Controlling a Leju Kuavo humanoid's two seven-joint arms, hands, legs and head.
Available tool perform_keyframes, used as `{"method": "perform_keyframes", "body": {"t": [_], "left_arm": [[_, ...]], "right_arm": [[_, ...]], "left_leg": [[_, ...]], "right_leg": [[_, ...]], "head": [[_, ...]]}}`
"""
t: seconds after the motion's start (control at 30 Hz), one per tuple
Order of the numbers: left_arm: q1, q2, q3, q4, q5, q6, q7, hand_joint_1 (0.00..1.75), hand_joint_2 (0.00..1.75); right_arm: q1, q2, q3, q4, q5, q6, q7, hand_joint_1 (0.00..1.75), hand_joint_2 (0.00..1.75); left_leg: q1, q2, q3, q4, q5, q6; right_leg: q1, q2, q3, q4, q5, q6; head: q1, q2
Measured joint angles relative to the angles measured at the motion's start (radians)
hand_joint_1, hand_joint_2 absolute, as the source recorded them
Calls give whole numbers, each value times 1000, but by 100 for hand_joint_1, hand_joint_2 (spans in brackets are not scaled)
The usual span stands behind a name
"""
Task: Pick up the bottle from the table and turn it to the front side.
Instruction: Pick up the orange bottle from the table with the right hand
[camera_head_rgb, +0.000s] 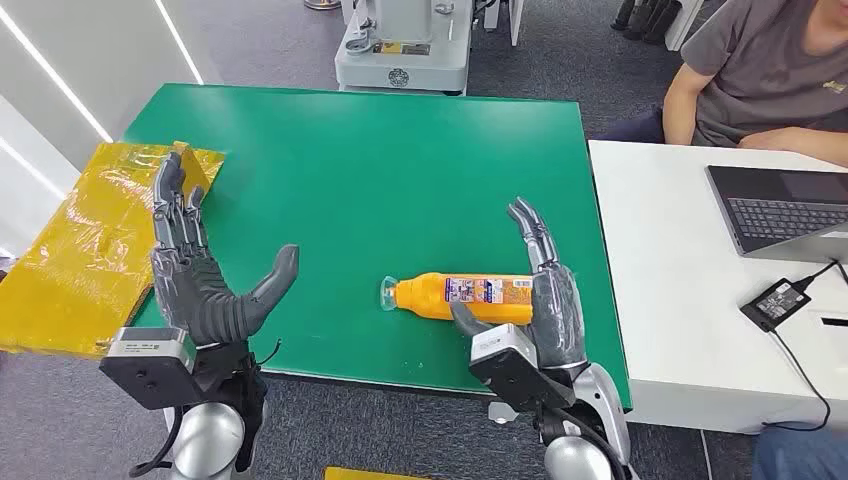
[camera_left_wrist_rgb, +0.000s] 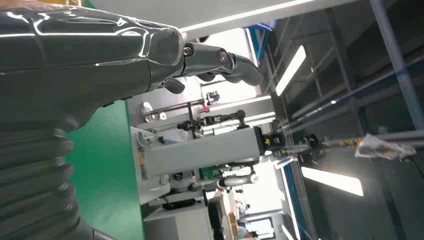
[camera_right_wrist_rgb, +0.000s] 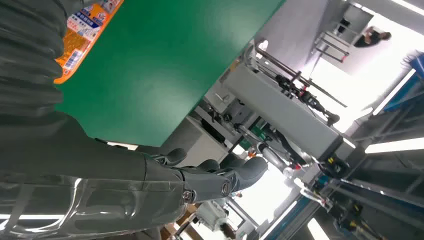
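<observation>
Orange plastic bottle (camera_head_rgb: 462, 297) with a clear cap lies on its side on our green surface (camera_head_rgb: 380, 170); our right hand (camera_head_rgb: 545, 295), fingers spread, hovers by its 3 o'clock end. Our left hand (camera_head_rgb: 200, 275) hovers empty, fingers apart, toward 9 o'clock.

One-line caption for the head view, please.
Right hand open beside the lying orange bottle on the green table; left hand open.

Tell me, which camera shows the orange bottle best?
The head view: the orange bottle lies whole on its side on the green table, beside the right hand. The right wrist view catches part of its label; the left wrist view looks elsewhere.
</observation>
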Motion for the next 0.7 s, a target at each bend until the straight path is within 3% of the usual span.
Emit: {"method": "perform_keyframes", "body": {"t": [0.27,0.7], "left_arm": [[-4,0,0,0,-1,-20,0,0,175],[-17,1,0,1,3,-28,-1,0,175]], "right_arm": [[-33,-59,-9,28,80,126,79,0,175],[-96,-126,-21,172,97,213,112,0,175]], "left_leg": [[0,0,0,0,0,0],[0,0,0,0,0,0]], "right_leg": [[0,0,0,0,0,0],[0,0,0,0,0,0]], "head": [[0,0],[0,0]]}}
